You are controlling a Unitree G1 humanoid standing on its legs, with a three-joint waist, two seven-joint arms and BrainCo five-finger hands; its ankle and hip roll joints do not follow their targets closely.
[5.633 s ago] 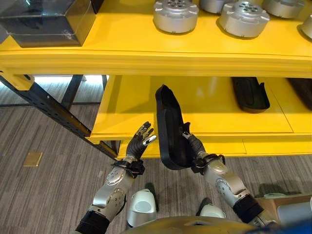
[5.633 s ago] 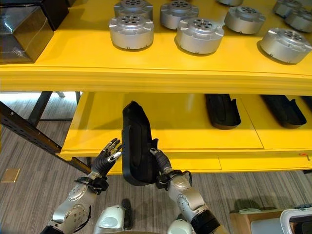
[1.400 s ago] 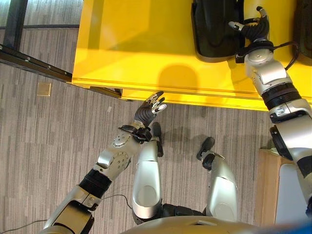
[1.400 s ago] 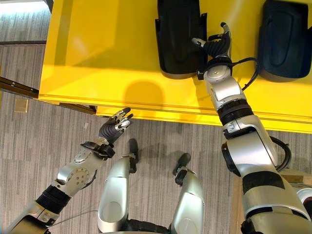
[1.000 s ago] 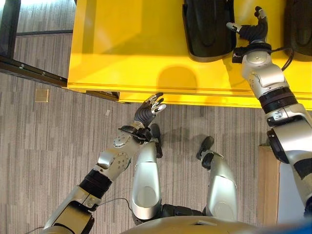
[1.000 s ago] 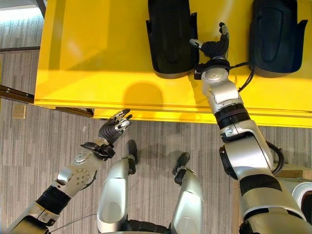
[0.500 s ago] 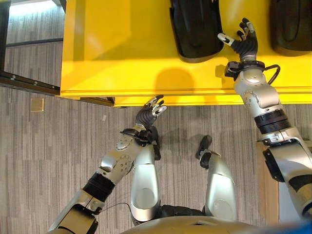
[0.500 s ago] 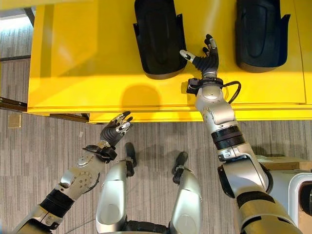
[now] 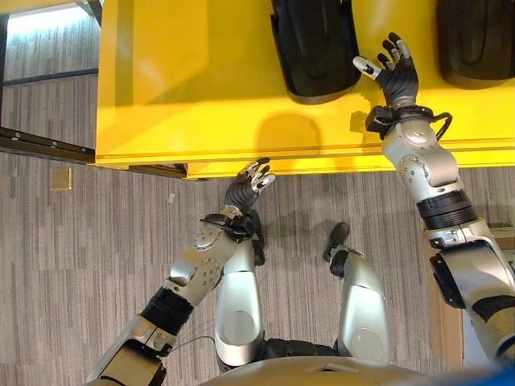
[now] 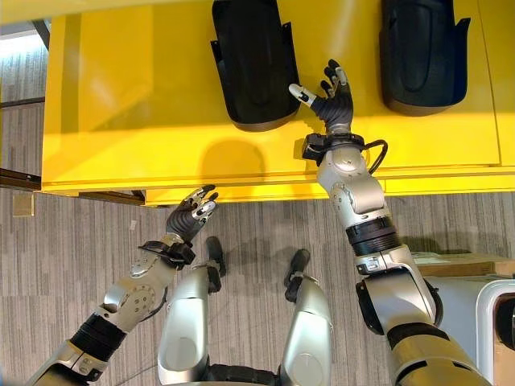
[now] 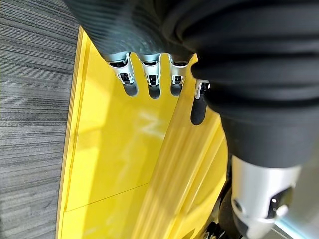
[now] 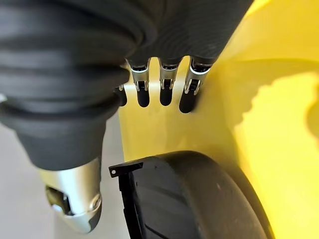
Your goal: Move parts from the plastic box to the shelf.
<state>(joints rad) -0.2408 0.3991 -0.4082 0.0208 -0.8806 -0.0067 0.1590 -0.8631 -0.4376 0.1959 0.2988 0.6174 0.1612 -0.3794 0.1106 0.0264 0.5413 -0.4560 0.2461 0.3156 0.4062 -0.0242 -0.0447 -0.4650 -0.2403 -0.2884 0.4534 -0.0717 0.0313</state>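
Left eye view: a black part lies flat on the yellow shelf, its long axis running from the shelf's front edge toward its back. The right hand hovers just beside the part, to its right, fingers spread and holding nothing. A second black part lies beyond that hand.

Right eye view: the left hand hangs below the shelf's front edge, fingers loosely apart, well away from the part.

Right wrist view: straight fingers extend over the shelf, with the part's rounded end close by; this hand is clearly nearer.
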